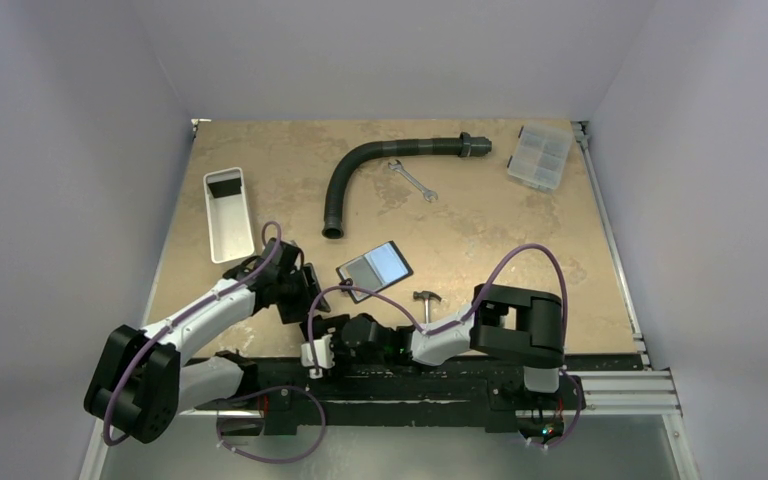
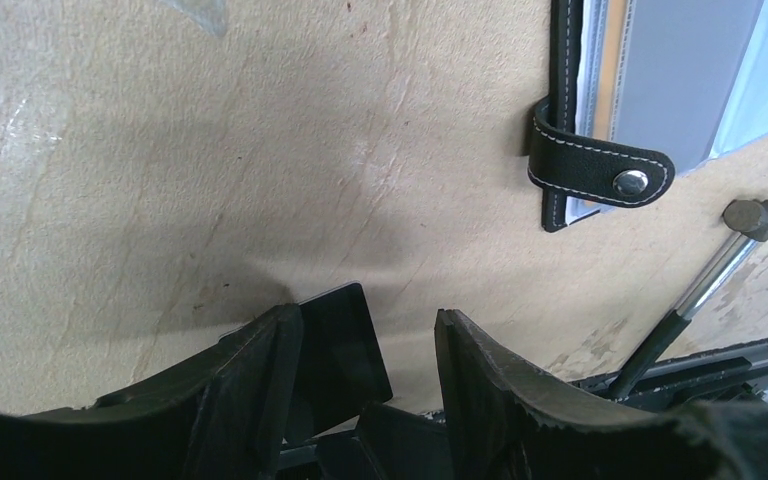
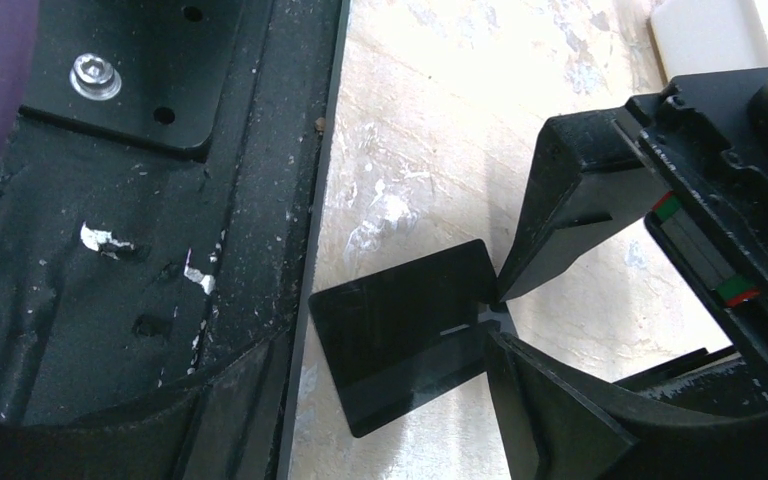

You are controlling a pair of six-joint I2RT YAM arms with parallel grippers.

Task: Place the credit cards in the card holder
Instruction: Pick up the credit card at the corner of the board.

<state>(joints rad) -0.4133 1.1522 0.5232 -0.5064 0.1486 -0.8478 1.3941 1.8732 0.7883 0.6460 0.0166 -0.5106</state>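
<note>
Near edge: one black credit card sits beside the black base rail, between the fingers of the right gripper. Its jaws are spread wide and one finger overlaps the card's edge; can't tell if it has any grip. Left gripper is also open, with one fingertip touching the card. Next out: card holder lies open, glossy pockets up, with the hammer near it. Far: white tray on the left, hose, wrench, clear box.
</note>
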